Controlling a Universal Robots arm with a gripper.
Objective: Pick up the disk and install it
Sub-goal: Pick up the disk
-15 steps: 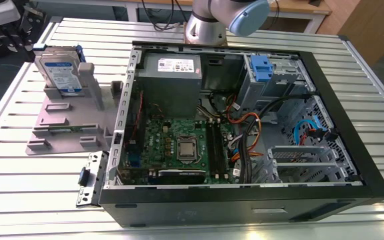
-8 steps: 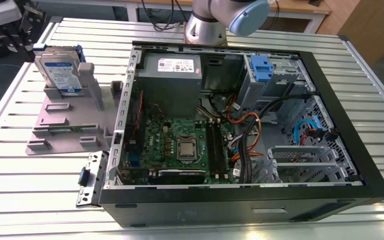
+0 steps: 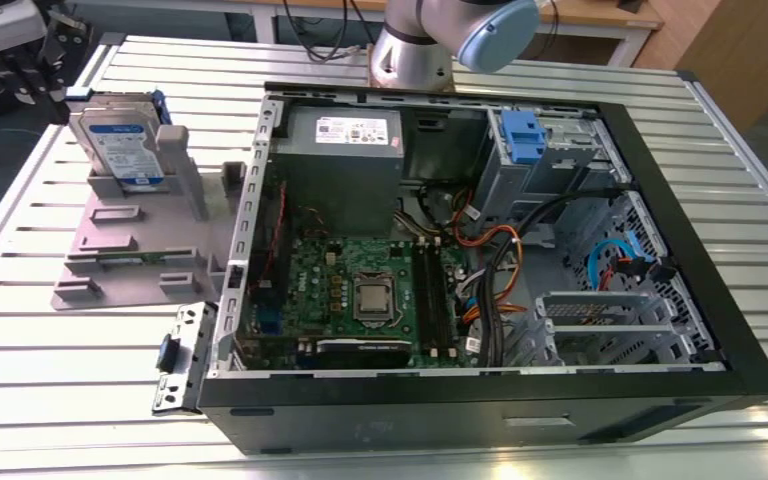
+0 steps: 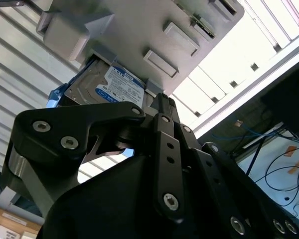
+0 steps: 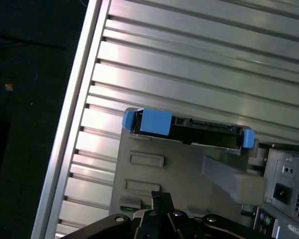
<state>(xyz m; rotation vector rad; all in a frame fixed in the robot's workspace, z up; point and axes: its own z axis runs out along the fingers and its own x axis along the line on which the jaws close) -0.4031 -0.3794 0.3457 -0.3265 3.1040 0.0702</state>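
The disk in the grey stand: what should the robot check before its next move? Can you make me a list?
1. The disk stands upright in the grey stand: ok.
2. The blue frame is on the disk: ok, seen in the first wrist view.
3. The gripper is near the disk: ok, it faces the disk in the second wrist view.
4. The gripper holds the disk: not ok, they are apart.
5. The computer case is open: ok, its inside shows.
6. A free slot for the disk in the computer case: cannot tell.
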